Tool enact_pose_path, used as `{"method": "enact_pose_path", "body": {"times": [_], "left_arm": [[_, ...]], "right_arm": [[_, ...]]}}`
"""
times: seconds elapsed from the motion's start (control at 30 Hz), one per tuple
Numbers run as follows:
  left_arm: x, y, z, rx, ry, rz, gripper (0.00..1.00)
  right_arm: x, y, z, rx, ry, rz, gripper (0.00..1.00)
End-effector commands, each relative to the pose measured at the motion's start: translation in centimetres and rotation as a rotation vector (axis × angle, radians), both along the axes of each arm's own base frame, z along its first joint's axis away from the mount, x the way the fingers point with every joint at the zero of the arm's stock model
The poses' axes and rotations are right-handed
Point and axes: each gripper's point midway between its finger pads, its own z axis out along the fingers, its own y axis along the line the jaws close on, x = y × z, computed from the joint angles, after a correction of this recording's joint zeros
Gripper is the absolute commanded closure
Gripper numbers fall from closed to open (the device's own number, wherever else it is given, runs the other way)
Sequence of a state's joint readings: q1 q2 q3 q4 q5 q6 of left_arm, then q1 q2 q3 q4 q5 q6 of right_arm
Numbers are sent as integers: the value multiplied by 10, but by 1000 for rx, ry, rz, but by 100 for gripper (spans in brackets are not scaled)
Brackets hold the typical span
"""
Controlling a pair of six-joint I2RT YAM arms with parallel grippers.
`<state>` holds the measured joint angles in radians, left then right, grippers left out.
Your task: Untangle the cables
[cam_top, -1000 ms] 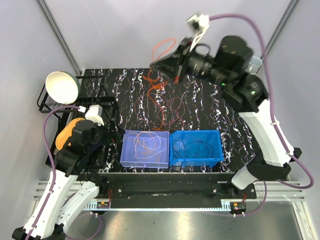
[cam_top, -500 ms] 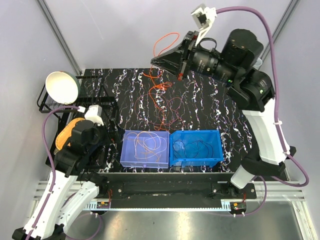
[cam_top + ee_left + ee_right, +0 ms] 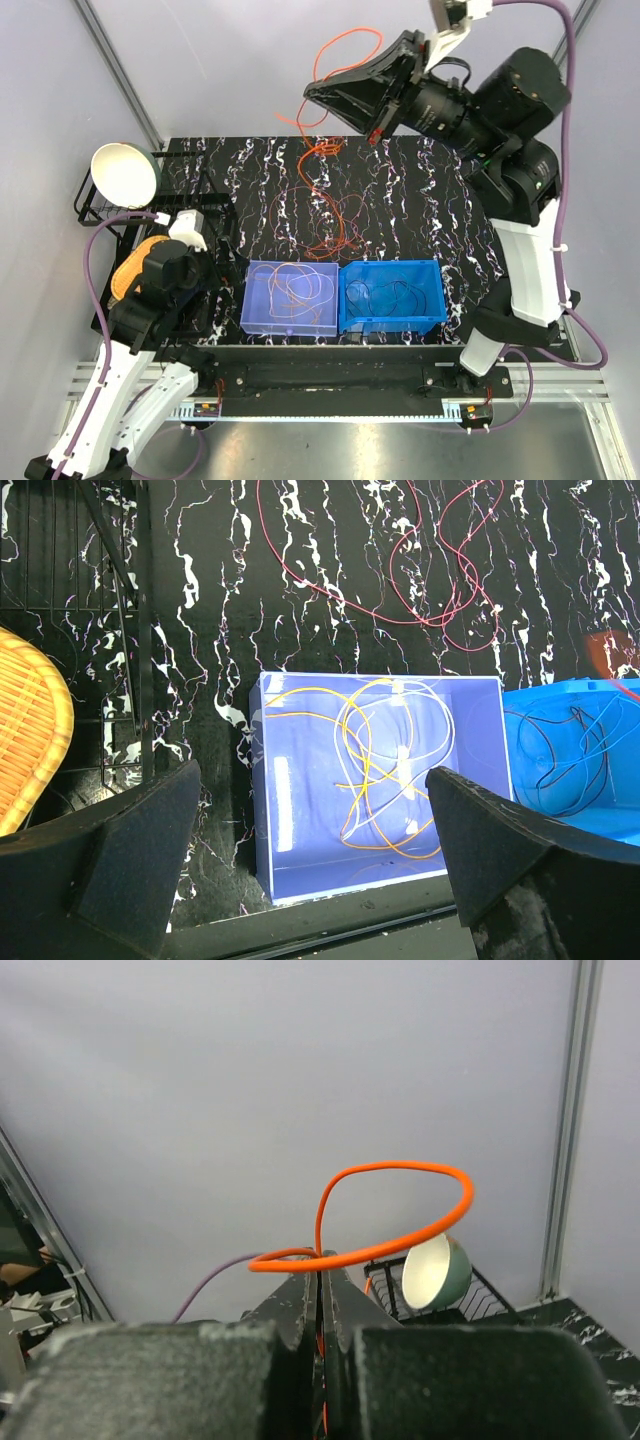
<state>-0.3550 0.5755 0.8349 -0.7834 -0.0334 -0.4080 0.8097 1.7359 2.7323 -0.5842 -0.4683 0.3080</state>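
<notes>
My right gripper [image 3: 312, 95] is raised high above the far side of the table, shut on an orange cable [image 3: 392, 1210] that loops up past its fingertips and hangs down in the top view as a thin orange cable [image 3: 318, 150]. Below it a tangle of red cables [image 3: 325, 215] lies on the black marbled table [image 3: 420, 200]. A purple bin [image 3: 291, 298] holds orange and white cables [image 3: 385, 750]. The blue bin [image 3: 392, 295] beside it holds dark cables [image 3: 570, 760]. My left gripper [image 3: 310, 880] hangs open just left of the purple bin, holding nothing.
At the far left stands a black wire rack [image 3: 110, 205] with a white bowl [image 3: 125, 173] on it and a woven orange basket [image 3: 30, 740] beside my left arm. Grey walls with metal struts enclose the table.
My right gripper has risen and swung up away from the table, pulling the orange cable higher out of the tangle. The left arm has not moved.
</notes>
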Motion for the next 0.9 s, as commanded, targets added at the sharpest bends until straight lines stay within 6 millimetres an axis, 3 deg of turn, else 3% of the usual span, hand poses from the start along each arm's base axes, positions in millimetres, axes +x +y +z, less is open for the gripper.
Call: {"method": "enact_pose_path", "body": {"times": [0.0, 0.17, 0.57, 0.87], "left_arm": [[9, 2, 11, -3, -58, 21, 1], [9, 3, 11, -3, -60, 22, 1], [9, 4, 11, -4, -60, 29, 1], [9, 4, 11, -5, -61, 28, 1]], "right_arm": [[-32, -33, 49, 135, -156, -17, 100], [-35, -54, 57, 152, -189, -96, 100], [-10, -15, 1, 42, -26, -32, 100], [4, 2, -29, -8, 35, -35, 100]]}}
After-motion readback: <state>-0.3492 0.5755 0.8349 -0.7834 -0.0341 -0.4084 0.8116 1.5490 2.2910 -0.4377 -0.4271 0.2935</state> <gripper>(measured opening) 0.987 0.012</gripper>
